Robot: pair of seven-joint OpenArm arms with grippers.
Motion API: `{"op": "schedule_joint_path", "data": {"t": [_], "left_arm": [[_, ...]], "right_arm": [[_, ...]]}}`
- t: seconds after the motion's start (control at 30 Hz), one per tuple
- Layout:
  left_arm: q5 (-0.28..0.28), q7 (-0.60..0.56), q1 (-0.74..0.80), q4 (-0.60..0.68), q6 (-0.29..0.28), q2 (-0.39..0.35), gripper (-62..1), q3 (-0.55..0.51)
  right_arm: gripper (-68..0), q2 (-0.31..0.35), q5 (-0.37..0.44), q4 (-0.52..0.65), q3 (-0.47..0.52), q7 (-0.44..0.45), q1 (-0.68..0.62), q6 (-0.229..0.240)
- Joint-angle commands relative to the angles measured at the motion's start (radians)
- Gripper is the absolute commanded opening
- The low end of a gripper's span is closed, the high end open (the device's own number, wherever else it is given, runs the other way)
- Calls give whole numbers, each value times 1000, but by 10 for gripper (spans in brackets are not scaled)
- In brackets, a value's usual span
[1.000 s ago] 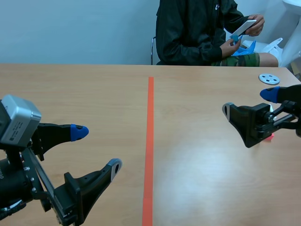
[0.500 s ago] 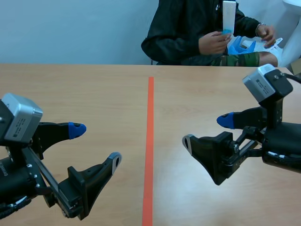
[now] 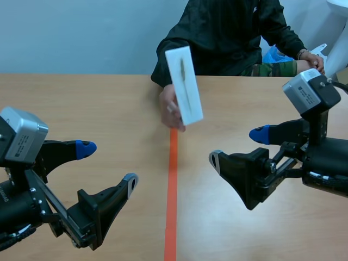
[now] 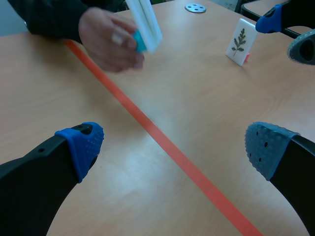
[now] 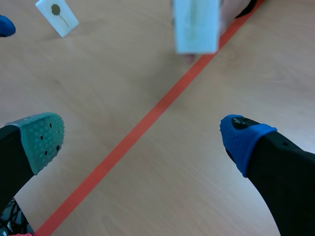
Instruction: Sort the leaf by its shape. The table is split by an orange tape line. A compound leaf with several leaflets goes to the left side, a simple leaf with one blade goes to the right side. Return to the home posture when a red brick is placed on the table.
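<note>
Pale blue wall [image 3: 81, 32], wooden table [image 3: 81, 109] (faint sheen)

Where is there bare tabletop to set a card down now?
Bare wood lies between the left arm and the tape line, and between that line and the right arm. The line's far end is crowded: a person's hand holds a card there.

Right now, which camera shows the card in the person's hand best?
The scene view: the card faces the camera, its one slim leaf plain. The left wrist view shows it edge-on; the right wrist view, only part of it.
</note>
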Motion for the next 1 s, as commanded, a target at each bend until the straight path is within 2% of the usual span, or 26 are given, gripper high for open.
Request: {"op": "schedule_joint_path", "data": {"t": [0.0,0.17,0.3,0.97], "left_arm": [[-10,-14,-3,3,-5,2,8,-4],[-10,-14,-3,3,-5,2,8,-4],[-10,-11,-3,3,-5,2,8,-4],[-10,39,-3,3,-6,2,8,-3]], "right_arm": [[4,15,4,12,8,15,9,0],[4,13,-20,12,8,16,9,-7],[4,13,-32,12,8,15,9,-33],[4,13,-46,12,8,15,9,-38]]}}
